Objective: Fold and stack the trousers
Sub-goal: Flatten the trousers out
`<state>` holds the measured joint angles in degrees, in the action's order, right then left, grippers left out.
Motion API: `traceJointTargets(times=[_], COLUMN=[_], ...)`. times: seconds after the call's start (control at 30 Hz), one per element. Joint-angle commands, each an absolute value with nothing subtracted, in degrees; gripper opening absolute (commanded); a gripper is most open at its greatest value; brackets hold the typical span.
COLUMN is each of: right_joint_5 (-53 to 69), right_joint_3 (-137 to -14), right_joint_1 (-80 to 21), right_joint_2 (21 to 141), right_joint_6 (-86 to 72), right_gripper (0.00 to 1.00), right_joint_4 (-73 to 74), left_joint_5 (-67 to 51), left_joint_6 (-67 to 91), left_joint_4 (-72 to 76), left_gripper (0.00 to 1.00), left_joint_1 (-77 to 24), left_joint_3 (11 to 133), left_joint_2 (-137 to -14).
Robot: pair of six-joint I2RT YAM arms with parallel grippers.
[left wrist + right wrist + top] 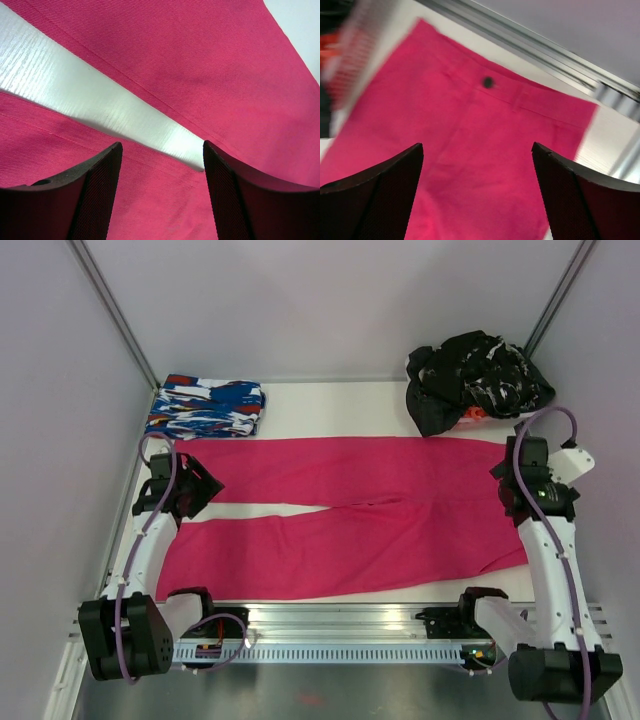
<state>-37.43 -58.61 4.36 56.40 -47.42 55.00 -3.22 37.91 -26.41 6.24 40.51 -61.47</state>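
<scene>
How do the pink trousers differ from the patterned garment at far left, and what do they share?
The trousers are plain magenta; the patterned garment mixes blue, white and red. The trousers lie spread out, legs apart; the garment looks folded compactly. The trousers outsize the garment greatly. Both lie on the table.

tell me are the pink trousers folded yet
No, the trousers lie spread flat on the table, both legs stretched out side by side with a bare wedge between them.
</scene>
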Motion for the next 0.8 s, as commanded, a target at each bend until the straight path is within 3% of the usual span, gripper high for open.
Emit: traceJointTargets(times=[0.0, 0.2, 0.23, 0.37, 0.6, 0.77], right_joint_5=[-26.57, -15.30, -14.34, -10.20, -9.23, -6.42], right_joint_3=[-59.86, -50.03, -48.18, -38.24, -40.25, -42.54], right_joint_1=[4.48, 4.13, 3.87, 3.78, 3.78, 3.78], right_joint_2=[54.84, 63.89, 63.98, 59.69, 54.32, 52.56], right_joint_6=[-35.44, -37.96, -39.10, -39.82, -31.38, -27.95], right_gripper=[0.95, 0.85, 0.76, 0.68, 0.70, 0.82], right_joint_4=[43.36, 34.65, 33.32, 28.13, 32.33, 34.28], left_joint_5=[-2.63, -2.37, -2.46, -2.20, -6.50, -11.86], left_joint_6=[35.68, 33.93, 33.49, 31.82, 30.15, 28.48], left_joint_4=[-25.49, -27.24, -27.68, -28.83, -23.12, -21.62], left_gripper=[0.72, 0.72, 0.72, 0.70, 0.70, 0.72], left_joint_1=[6.15, 6.68, 6.77, 7.56, 9.40, 9.67], left_joint_3=[41.84, 42.36, 42.62, 45.53, 44.21, 45.87], left_joint_2=[-61.26, -63.10, -63.63, -67.41, -67.68, -66.36])
